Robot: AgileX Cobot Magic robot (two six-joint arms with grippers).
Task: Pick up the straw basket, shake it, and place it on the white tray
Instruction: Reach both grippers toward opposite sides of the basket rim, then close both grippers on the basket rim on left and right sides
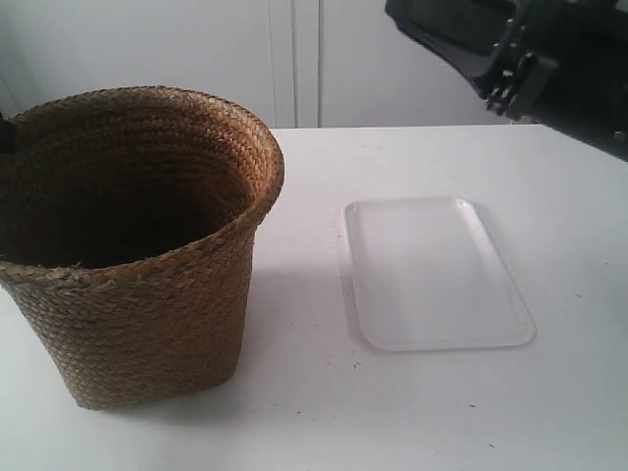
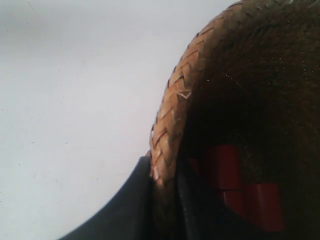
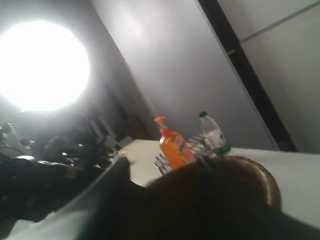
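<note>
The straw basket (image 1: pixel 147 245), brown and braided, stands upright on the white table at the exterior view's left. My left gripper (image 2: pixel 165 200) is shut on its rim (image 2: pixel 170 115), one dark finger outside the wall and one inside. Only a dark sliver of that gripper (image 1: pixel 5 132) shows at the basket's far-left rim. The white tray (image 1: pixel 432 270) lies flat to the basket's right, with nothing on it. My right gripper (image 3: pixel 162 165) hangs high and open, its fingers (image 3: pixel 117 172) apart, with the basket (image 3: pixel 235 200) dark beyond it. The arm at the exterior view's right (image 1: pixel 530 59) is above the tray's far side.
Red blocks (image 2: pixel 225 170) lie inside the basket. In the right wrist view an orange pump bottle (image 3: pixel 175 147) and a clear water bottle (image 3: pixel 214 132) stand on a far surface, below a bright round lamp (image 3: pixel 42 65). A pale wall (image 1: pixel 294 59) backs the table.
</note>
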